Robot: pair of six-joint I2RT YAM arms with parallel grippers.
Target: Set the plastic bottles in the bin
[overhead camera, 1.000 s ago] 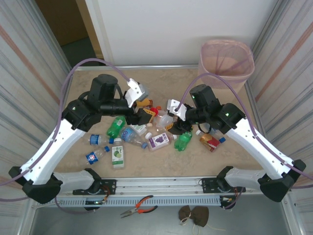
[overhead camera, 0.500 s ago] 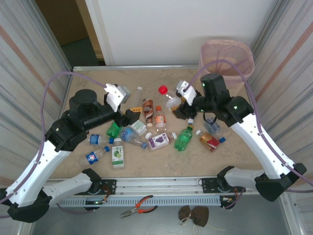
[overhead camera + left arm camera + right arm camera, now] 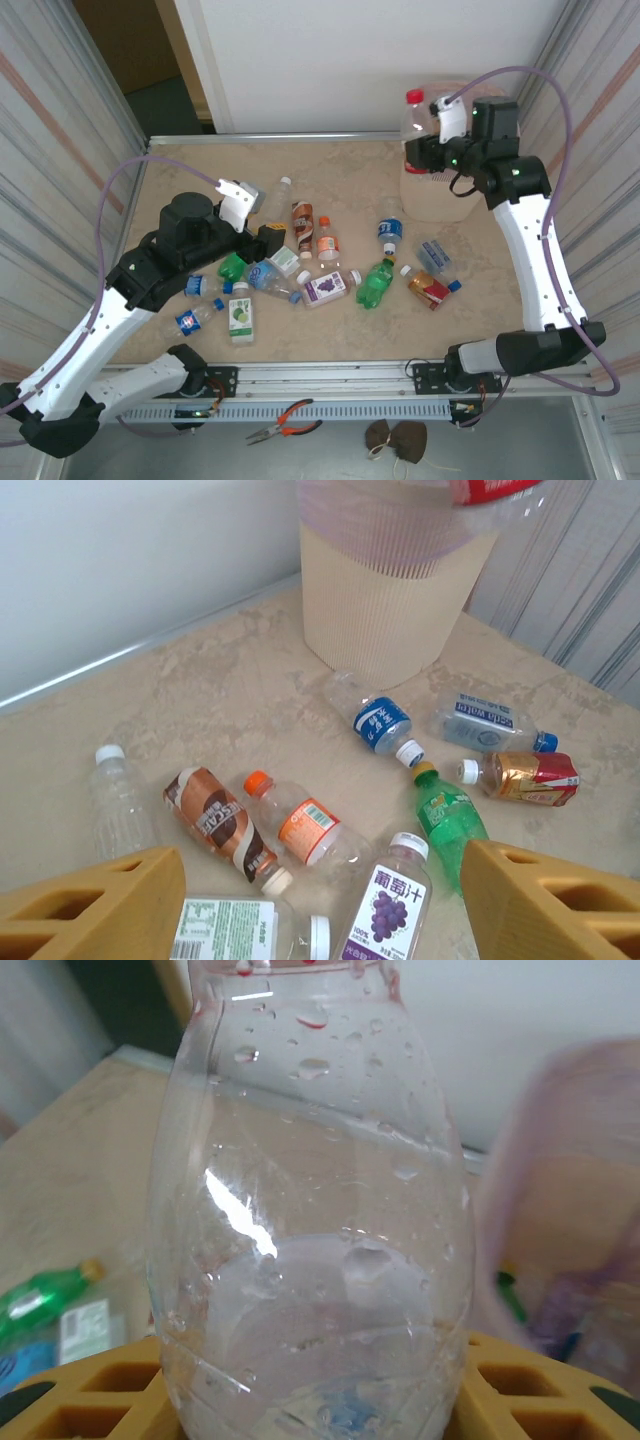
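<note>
My right gripper point(image 3: 432, 140) is shut on a clear plastic bottle with a red cap point(image 3: 415, 108), held upright at the left rim of the pale pink bin point(image 3: 432, 195). In the right wrist view this bottle point(image 3: 310, 1240) stands between the yellow fingers point(image 3: 90, 1390), with the bin point(image 3: 575, 1210) blurred to its right. My left gripper point(image 3: 268, 235) hangs open over the left of the bottle pile. Below its fingers point(image 3: 90, 900) lie a grape-label bottle point(image 3: 395, 900), an orange-capped one point(image 3: 305, 825) and a brown one point(image 3: 215, 820). A green bottle point(image 3: 375, 283) lies mid-table.
Several more bottles lie at the left point(image 3: 240, 315) and right point(image 3: 428, 289) of the pile. Ribbed metal walls close both sides of the table. Pliers point(image 3: 285, 420) rest on the front ledge below the rail.
My right arm has lifted the red-capped bottle off the table and carried it up and right to the bin. The left arm drew back from the pile to the left.
</note>
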